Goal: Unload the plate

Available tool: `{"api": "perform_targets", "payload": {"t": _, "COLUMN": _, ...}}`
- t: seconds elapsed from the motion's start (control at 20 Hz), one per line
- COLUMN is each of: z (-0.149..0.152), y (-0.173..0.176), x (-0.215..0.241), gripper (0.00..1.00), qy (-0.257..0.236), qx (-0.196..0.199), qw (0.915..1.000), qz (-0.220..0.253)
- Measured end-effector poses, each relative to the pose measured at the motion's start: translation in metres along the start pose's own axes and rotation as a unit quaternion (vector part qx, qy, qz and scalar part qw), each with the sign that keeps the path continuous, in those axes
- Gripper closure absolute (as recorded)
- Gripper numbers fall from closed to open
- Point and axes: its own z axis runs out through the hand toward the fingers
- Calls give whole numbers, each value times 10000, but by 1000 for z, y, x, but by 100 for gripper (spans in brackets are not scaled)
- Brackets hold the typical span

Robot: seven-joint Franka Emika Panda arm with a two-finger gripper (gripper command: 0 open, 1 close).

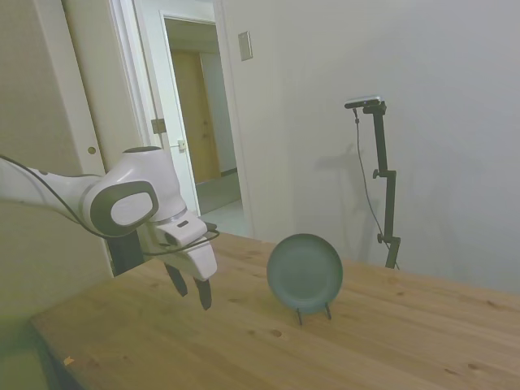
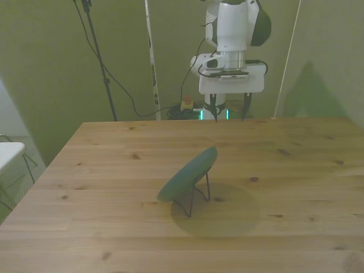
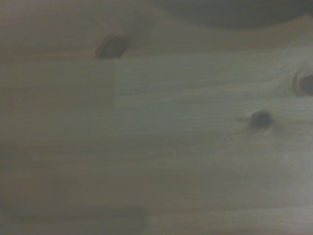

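The dull blue-green plate (image 1: 305, 273) leans nearly upright in a thin black wire stand (image 1: 313, 313) near the middle of the wooden table; from the front it shows edge-on (image 2: 187, 175) with the stand (image 2: 196, 196) behind it. My gripper (image 1: 192, 290) hangs above the table to the plate's left in the side view, well apart from it. In the front view the gripper (image 2: 228, 109) is beyond the plate, fingers open and pointing down, holding nothing. The wrist view shows only blurred wood grain and a dark curved edge, perhaps the plate (image 3: 234, 12).
The wooden table (image 2: 102, 227) spreads wide around the stand. An open doorway (image 1: 199, 130) lies behind the arm in the side view. Cables and a thin pole (image 2: 151, 57) stand behind the table's far edge.
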Motion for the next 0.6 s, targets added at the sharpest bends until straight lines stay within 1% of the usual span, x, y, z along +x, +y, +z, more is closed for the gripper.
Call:
{"api": "perform_targets", "payload": {"t": 0.15, "z": -8, "y": -13, "x": 27, "gripper": 0, "qy": 75, "qx": 73, "qw": 9998, "qz": 187}}
{"api": "perform_targets", "payload": {"t": 0.4, "z": -30, "y": -49, "x": 69, "gripper": 0, "qy": 249, "qx": 245, "qw": 9986, "qz": 389}}
{"api": "perform_targets", "payload": {"t": 0.55, "z": -40, "y": -67, "x": 73, "gripper": 0, "qy": 162, "qx": 192, "qw": 9992, "qz": 303}}
{"api": "perform_targets", "payload": {"t": 0.6, "z": -40, "y": -67, "x": 73, "gripper": 0, "qy": 165, "qx": 196, "qw": 9992, "qz": 302}}
